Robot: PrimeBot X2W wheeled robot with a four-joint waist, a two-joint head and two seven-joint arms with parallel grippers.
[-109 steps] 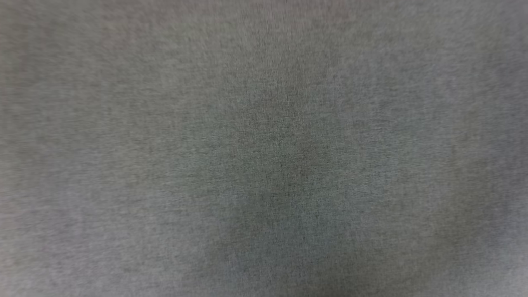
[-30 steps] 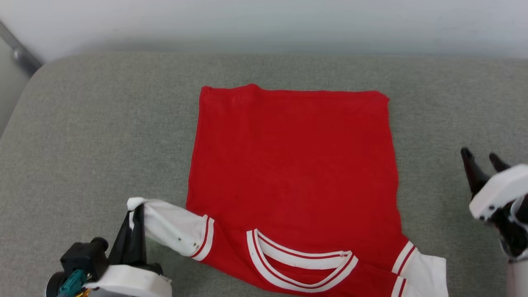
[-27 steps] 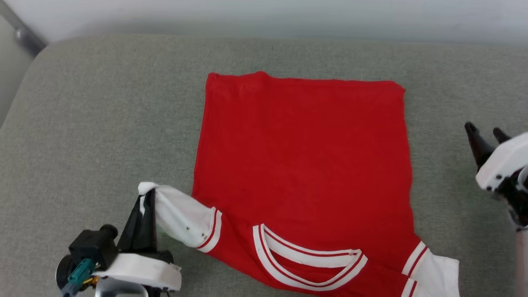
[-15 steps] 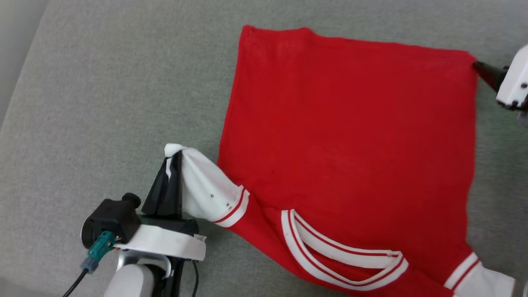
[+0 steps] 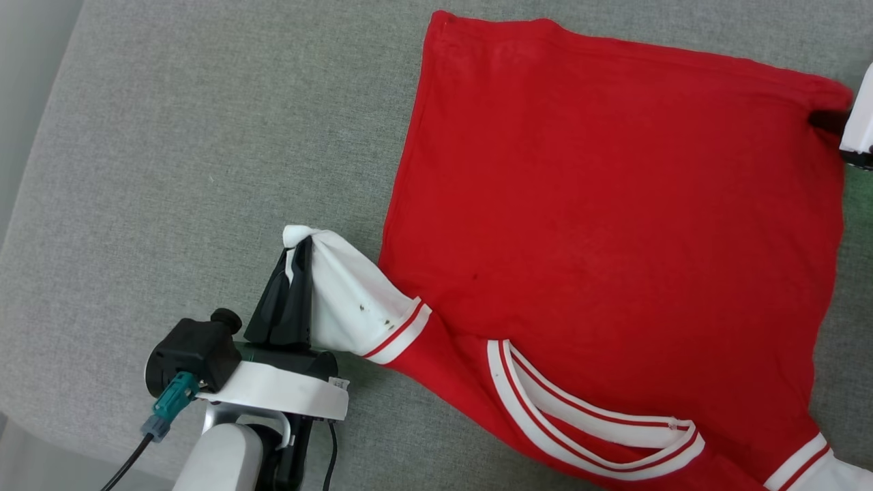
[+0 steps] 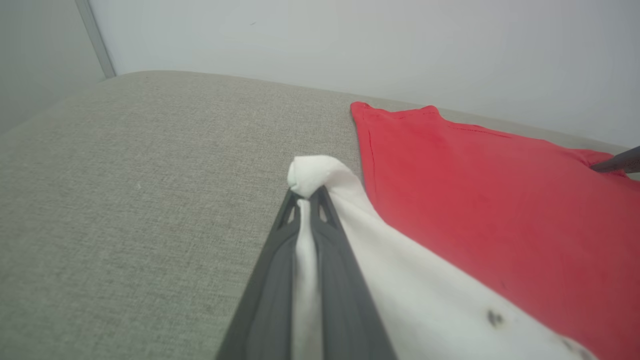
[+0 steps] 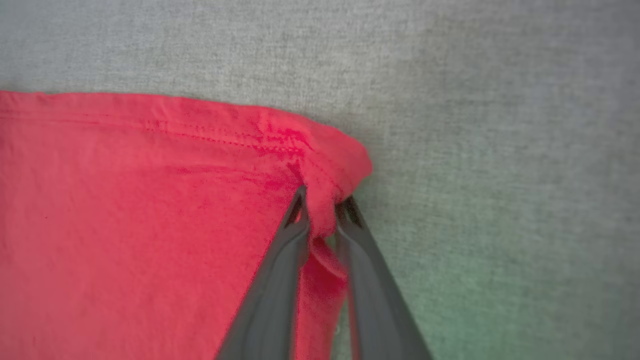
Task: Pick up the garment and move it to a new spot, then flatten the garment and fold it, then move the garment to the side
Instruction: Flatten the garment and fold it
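- At the left, over the grey cushion [image 5: 170,170], the left gripper [image 5: 298,249] had its jaws closed tight on the tip of the white sleeve [image 5: 348,307]. The cloth was bunched into a small knob above the fingertips. The forearm rose from the lower edge, fingers pointing away from the robot.
- In the middle, the garment [image 5: 600,225] lay spread on the cushion, plain red side up, with the collar [image 5: 505,368] near the robot and the hem far. I judged it light, soft and limp, and not slippery. It would sag and crease between two holds, so corners and seams, where the cloth is doubled, seemed the best places to take it.
- At the right, the right gripper [image 7: 322,205] entered from the side. Its jaws were nearly together, with the far right hem corner [image 7: 345,160] pinched and puckered between them.
- With these two holds on opposite corners, any pull would run diagonally, I think, and could stretch the garment crooked.
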